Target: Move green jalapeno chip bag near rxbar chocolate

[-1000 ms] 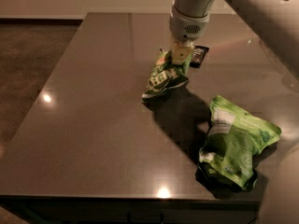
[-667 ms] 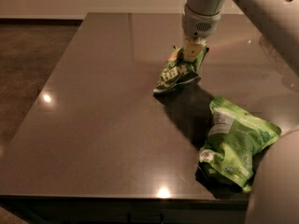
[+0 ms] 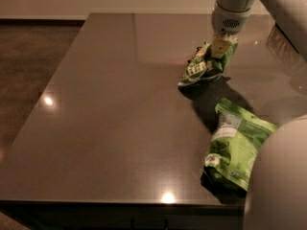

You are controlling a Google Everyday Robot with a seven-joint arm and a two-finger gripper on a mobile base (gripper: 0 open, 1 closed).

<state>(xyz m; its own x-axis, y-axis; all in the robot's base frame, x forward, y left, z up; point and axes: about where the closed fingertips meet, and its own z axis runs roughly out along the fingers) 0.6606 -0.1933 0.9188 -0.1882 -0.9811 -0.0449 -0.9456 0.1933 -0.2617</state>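
The green jalapeno chip bag (image 3: 201, 70) hung tilted from the tool (image 3: 221, 46), which was clamped on its upper end, low over the far right of the counter (image 3: 120, 128). The rxbar chocolate was out of sight, so the release appeared still to come. A larger green bag (image 3: 237, 150) lay nearer.

Behind gripper (image 3: 220, 48) at far right: top of green jalapeno chip bag (image 3: 200, 72)

One green jalapeno chip bag (image 3: 199, 72), one larger bag (image 3: 237, 148), one table (image 3: 120, 128), one end effector (image 3: 219, 49) gripping former.
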